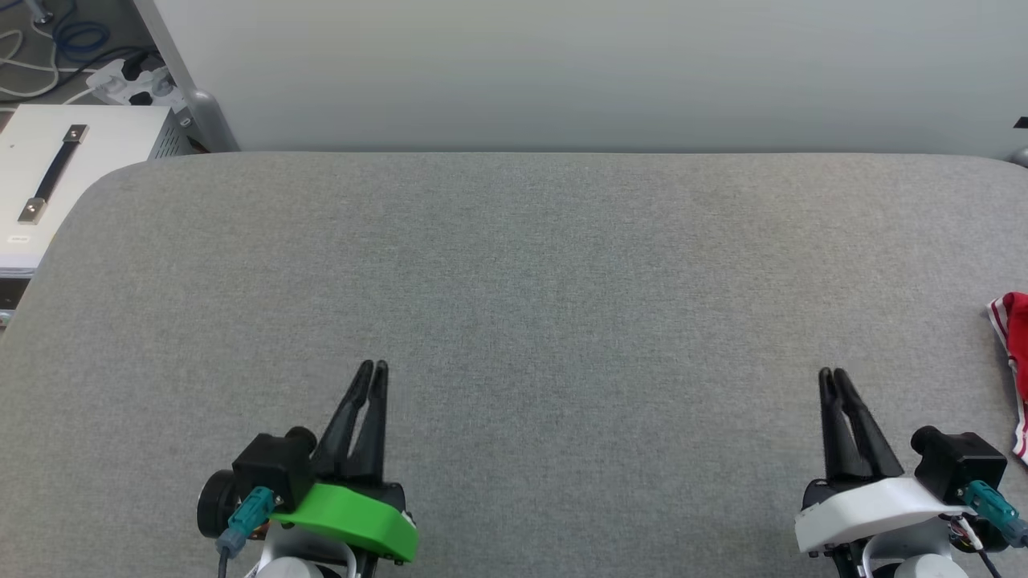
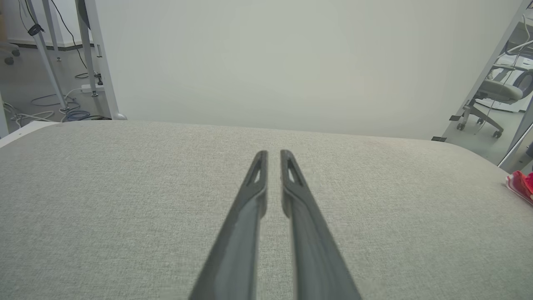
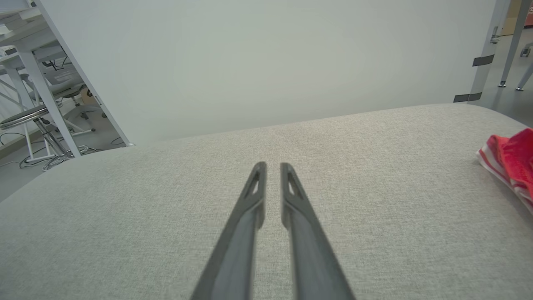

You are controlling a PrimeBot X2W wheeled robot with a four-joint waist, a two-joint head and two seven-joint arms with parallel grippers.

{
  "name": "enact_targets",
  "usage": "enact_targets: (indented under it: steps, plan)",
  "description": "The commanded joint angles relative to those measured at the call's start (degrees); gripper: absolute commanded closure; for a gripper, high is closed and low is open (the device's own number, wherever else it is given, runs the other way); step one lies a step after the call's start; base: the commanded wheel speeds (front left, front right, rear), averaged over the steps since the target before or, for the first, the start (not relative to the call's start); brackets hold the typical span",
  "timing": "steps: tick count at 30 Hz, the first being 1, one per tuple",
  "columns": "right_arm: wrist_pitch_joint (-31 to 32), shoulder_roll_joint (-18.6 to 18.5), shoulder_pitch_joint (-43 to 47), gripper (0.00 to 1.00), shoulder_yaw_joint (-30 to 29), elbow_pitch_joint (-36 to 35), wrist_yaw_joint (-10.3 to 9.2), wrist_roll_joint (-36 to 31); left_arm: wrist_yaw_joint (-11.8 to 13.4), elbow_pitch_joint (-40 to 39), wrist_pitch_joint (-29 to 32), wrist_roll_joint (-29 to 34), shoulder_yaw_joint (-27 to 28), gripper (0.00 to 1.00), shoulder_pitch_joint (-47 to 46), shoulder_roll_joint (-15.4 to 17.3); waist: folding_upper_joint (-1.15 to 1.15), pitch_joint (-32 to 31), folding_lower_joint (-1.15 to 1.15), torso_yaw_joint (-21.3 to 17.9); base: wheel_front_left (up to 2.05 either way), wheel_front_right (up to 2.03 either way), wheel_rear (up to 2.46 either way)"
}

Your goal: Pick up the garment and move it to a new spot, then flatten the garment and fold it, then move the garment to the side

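Observation:
The garment [image 1: 1016, 337] is a red bunch of cloth with red-and-white striped trim, lying at the far right edge of the grey fabric-covered table [image 1: 514, 265] and cut off by the frame. It also shows at the right edge of the left wrist view [image 2: 520, 185] and the right wrist view [image 3: 510, 160]. My left gripper [image 1: 374, 368] [image 2: 274, 155] is held above the table at the front left. Its fingers are drawn nearly together, with nothing between them. My right gripper [image 1: 833, 374] [image 3: 272, 166] stands the same way at the front right, a short way left of the garment and apart from it.
A pale wall panel [image 1: 562, 72] stands right behind the table's far edge. Off the table's left corner are a white case with a black handle [image 1: 56, 172] and floor cables with a power strip [image 1: 128, 80]. An office chair [image 2: 495, 91] stands beyond the right side.

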Motion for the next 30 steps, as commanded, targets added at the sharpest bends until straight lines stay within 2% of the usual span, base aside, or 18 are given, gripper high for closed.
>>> enact_targets:
  steps: [1,30]
  plan:
    - [0.16,0.00,0.00,1.00,0.02,-0.10,0.00,-0.15,0.08,-0.08,0.16,0.15,0.10,1.00,0.01,-0.02,0.00,-0.03,0.00,-0.02,0.00,0.00,0.00]
    - [3.33,0.04,0.10,1.00,0.34,-2.11,-0.02,-3.17,1.76,-1.64,3.50,3.02,1.69,1.00,0.20,-0.12,0.00,-0.70,0.00,-0.58,0.00,0.00,0.00]
